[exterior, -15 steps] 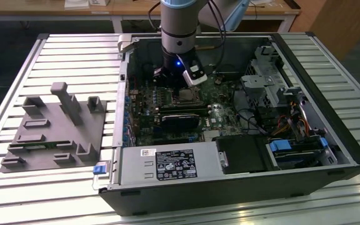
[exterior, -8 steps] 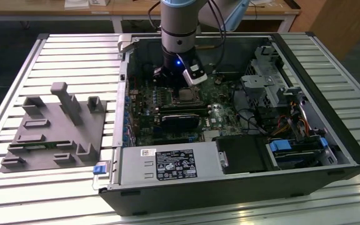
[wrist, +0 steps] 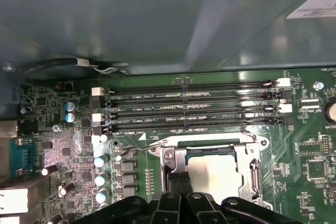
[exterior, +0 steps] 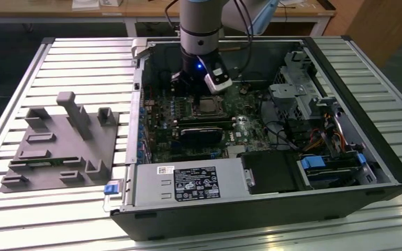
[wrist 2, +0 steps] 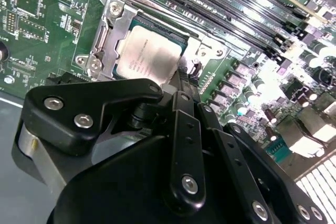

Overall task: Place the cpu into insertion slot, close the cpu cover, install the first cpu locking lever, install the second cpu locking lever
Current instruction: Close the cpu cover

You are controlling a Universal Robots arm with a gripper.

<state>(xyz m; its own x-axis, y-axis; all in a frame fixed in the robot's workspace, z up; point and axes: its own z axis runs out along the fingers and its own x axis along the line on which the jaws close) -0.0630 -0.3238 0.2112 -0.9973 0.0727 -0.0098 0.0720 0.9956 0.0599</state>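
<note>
Hand (wrist 2: 182, 80) near dull silver-grey square cpu (wrist 2: 148, 51) inside cpu cover (wrist 2: 106, 32).

cpu (wrist 2: 148, 51): one edge hidden behind tool (wrist 2: 181, 90) | cpu cover (wrist: 251, 176): part behind tool, part cut by picture edge | exterior view: tool end hidden by wrist camera (exterior: 219, 81), cover state too small to tell

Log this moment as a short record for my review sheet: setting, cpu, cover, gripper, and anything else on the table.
setting: open computer case lying on a slatted metal table
cpu: cpu seated in the insertion slot on the green motherboard
cover: cpu cover lying down flat, framing the chip
gripper: gripper inside the case, at the edge of the cpu cover
other: grey fixture block on the table at the exterior view's left
</note>
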